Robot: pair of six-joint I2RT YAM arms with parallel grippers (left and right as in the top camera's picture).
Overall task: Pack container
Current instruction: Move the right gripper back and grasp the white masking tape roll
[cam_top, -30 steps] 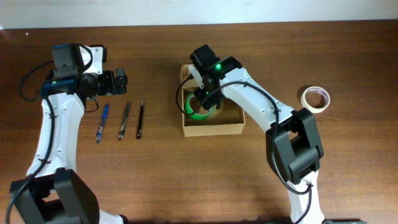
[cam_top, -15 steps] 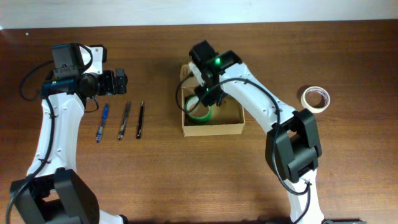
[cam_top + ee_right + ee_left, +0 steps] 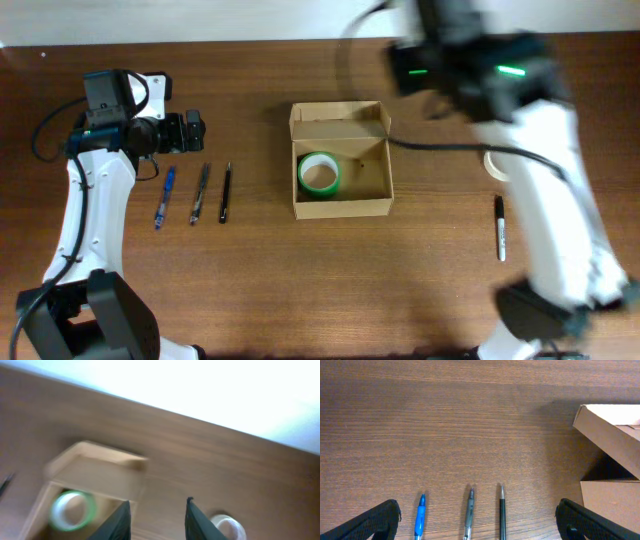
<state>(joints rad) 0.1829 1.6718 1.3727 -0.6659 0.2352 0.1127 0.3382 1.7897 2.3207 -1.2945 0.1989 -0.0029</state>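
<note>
The container [image 3: 340, 207] is a tan cardboard box standing open mid-table, its flap lid folded back at the far side. A green tape roll [image 3: 320, 174] lies flat in its left half. My right gripper [image 3: 157, 503] is open and empty, raised high above the table right of the box; the arm [image 3: 470, 70] is motion-blurred in the overhead view. The right wrist view shows the box [image 3: 95, 467] and the green roll [image 3: 72, 510] below left. My left gripper [image 3: 477, 525] is open and empty, left of the box [image 3: 610, 505].
A blue pen [image 3: 163, 196], a grey pen [image 3: 199, 193] and a black pen [image 3: 225, 191] lie side by side under my left gripper. A white tape roll [image 3: 227, 527] lies right of the box. A black marker [image 3: 500, 228] lies at the right.
My right gripper has let go of the green tape roll in the box and swung up and to the right, uncovering the black marker. The left arm has not moved.
</note>
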